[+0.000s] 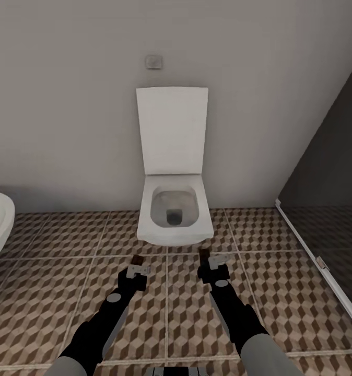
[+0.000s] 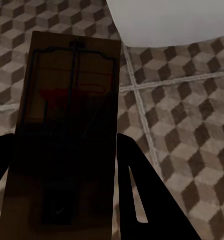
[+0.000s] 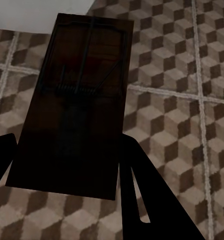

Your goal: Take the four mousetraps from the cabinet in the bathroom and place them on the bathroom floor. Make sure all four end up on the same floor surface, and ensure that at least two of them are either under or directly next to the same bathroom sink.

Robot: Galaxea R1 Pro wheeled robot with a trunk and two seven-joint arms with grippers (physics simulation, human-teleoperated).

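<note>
Here my left gripper (image 1: 138, 264) pinches a flat wooden mousetrap with a red mark (image 2: 67, 130), my right gripper (image 1: 206, 259) another mousetrap (image 3: 74, 100), above cube-patterned brown tile floor (image 1: 280, 292); only head view shows the white toilet's lid (image 1: 172, 130).

**Soft, even light; dark wrist views**

The head view is evenly lit, slightly soft, and the wall (image 1: 66, 104) shows no hard shadows. Both wrist views are dim: each mousetrap (image 2: 67, 130) (image 3: 74, 105) is underexposed, detail murky, edges blurred.
</note>
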